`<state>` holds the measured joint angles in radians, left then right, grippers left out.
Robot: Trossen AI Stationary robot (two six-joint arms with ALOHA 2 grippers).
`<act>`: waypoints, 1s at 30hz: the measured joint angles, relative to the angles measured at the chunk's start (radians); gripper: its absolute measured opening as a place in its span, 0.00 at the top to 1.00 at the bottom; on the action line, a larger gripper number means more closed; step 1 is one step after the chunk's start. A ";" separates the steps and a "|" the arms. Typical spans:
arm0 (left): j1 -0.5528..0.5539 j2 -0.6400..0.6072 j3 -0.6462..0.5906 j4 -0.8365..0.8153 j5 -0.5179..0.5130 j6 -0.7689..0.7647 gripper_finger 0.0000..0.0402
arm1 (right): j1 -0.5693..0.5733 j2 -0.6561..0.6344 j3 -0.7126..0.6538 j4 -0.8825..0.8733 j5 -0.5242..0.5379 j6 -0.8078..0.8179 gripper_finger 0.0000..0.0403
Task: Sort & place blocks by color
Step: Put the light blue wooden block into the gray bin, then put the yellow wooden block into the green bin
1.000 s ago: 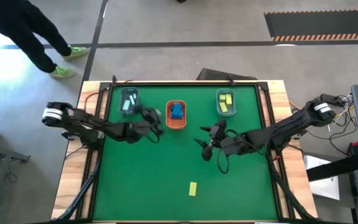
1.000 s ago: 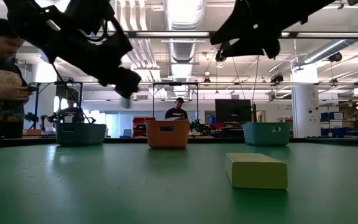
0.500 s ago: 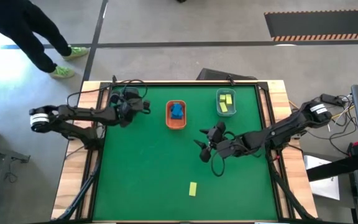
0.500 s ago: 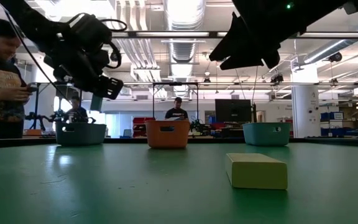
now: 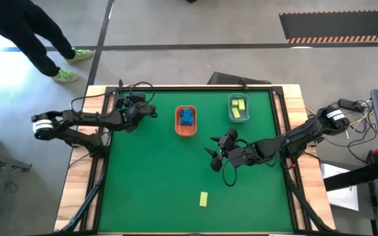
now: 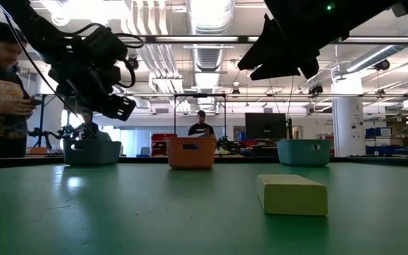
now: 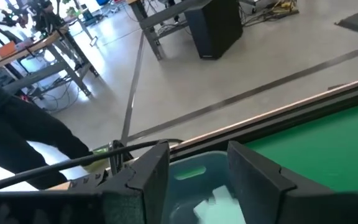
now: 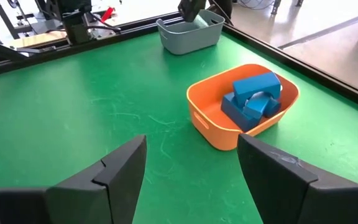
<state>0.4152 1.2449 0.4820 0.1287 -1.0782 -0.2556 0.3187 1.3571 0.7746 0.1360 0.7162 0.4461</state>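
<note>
My left gripper (image 5: 138, 109) hangs open over the grey tray (image 6: 91, 151) at the table's far left. In the left wrist view its fingers (image 7: 157, 168) stand apart above that tray (image 7: 194, 167), with pale mint blocks (image 7: 219, 199) lying inside. My right gripper (image 5: 214, 152) is open and held above the table's middle, touching nothing. One yellow block (image 5: 203, 198) lies flat on the green mat near the near edge. Blue blocks (image 8: 253, 96) lie piled in the orange tray (image 5: 186, 120). Yellow blocks (image 5: 239, 106) lie in the far-right grey tray.
The three trays stand in a row along the far edge: grey (image 8: 188, 28), orange (image 6: 190, 151), grey (image 6: 303, 151). Green mat (image 5: 156, 190) shows bare around the yellow block (image 6: 292, 195). A person (image 6: 2, 92) stands beyond the table's far left corner.
My left gripper has swung from beside the orange tray toward the far left corner and has stopped over the grey tray. The pale block that showed at its fingertips in the low view is gone from there. My right gripper has dipped slightly.
</note>
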 joint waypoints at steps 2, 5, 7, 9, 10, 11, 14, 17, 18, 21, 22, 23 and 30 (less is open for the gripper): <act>0.000 0.000 0.000 -0.016 0.001 -0.003 0.63 | 0.000 0.000 0.000 0.000 -0.001 0.000 0.40; 0.000 0.000 0.000 -0.017 0.009 -0.004 0.63 | 0.000 0.000 0.000 0.000 -0.009 0.000 0.40; -0.003 -0.004 0.002 -0.019 0.027 -0.001 0.63 | 0.000 0.000 0.000 0.000 -0.010 0.000 0.40; -0.016 -0.015 0.006 -0.018 0.038 -0.001 0.63 | 0.000 0.000 0.000 0.000 -0.010 0.000 0.40; -0.027 -0.023 0.009 -0.017 0.052 0.000 0.63 | 0.000 0.000 0.000 -0.001 -0.012 0.000 0.40; -0.041 -0.036 0.011 -0.017 0.076 0.003 0.63 | 0.000 0.000 0.000 -0.001 -0.013 0.000 0.40; -0.095 -0.080 0.019 -0.016 0.176 0.007 0.63 | 0.000 0.000 0.000 -0.005 -0.024 -0.001 0.41; -0.171 -0.132 0.022 -0.014 0.265 0.007 0.63 | 0.000 0.000 0.000 -0.005 -0.081 -0.006 0.41; -0.200 -0.146 0.024 -0.012 0.288 0.007 0.63 | 0.000 0.000 0.000 -0.005 -0.102 -0.014 0.41; -0.296 -0.186 0.023 0.005 0.311 -0.002 0.63 | 0.000 -0.001 0.000 -0.005 -0.165 -0.029 0.41; -0.330 -0.196 0.023 0.013 0.311 -0.009 0.63 | 0.000 -0.001 0.004 -0.007 -0.188 -0.035 0.41; -0.363 -0.202 0.021 0.022 0.311 -0.022 0.63 | 0.000 -0.001 0.011 -0.008 -0.214 -0.040 0.41; -0.577 -0.166 0.012 0.177 0.312 -0.029 0.63 | 0.002 0.000 0.109 -0.141 -0.387 -0.063 0.41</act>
<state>-0.1621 1.0794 0.4939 0.3058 -0.7666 -0.2844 0.3204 1.3569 0.8840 -0.0052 0.3294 0.3832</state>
